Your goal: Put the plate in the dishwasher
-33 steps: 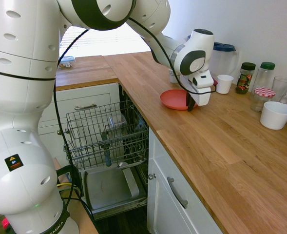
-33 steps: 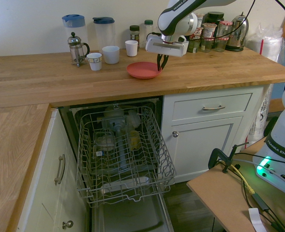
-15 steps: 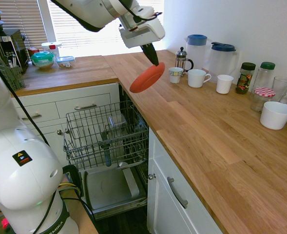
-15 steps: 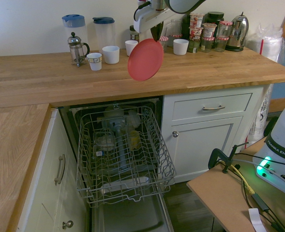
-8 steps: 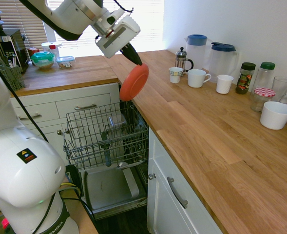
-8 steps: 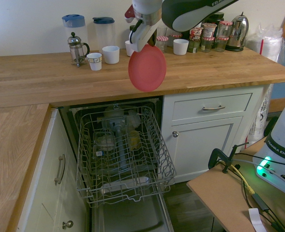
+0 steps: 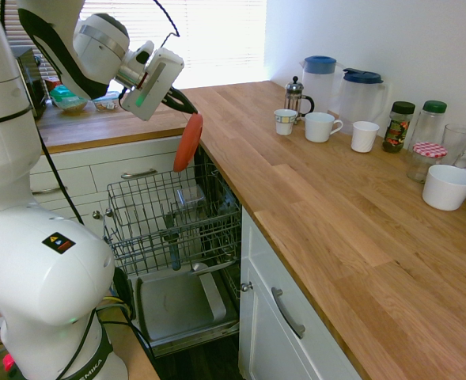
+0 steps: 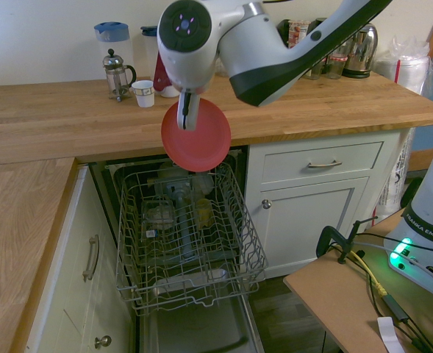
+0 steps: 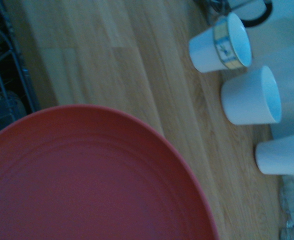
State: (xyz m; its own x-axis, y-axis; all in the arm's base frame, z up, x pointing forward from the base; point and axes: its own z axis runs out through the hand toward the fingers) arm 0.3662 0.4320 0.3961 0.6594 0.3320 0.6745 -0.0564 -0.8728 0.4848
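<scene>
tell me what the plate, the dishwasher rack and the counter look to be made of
Plate: probably matte plastic, given its even red, low-shine face; coated ceramic is possible.
Rack: metal wire, likely coated, from its thin grey bars.
Counter: wood, satin finish, from its grain and joined strips.

Over on the wooden surface [image 7: 320, 206], a patterned cup [image 7: 285, 121] stands beside the French press [image 7: 294, 98], with blue-lidded pitchers [image 7: 319, 83] behind and a checked-lid jar [image 7: 426, 161] near a white bowl [image 7: 448, 188].

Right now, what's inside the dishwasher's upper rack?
In the rack, a clear container and a yellowish item show. The raised plate covers part of the back, so I can't tell what's there.
</scene>
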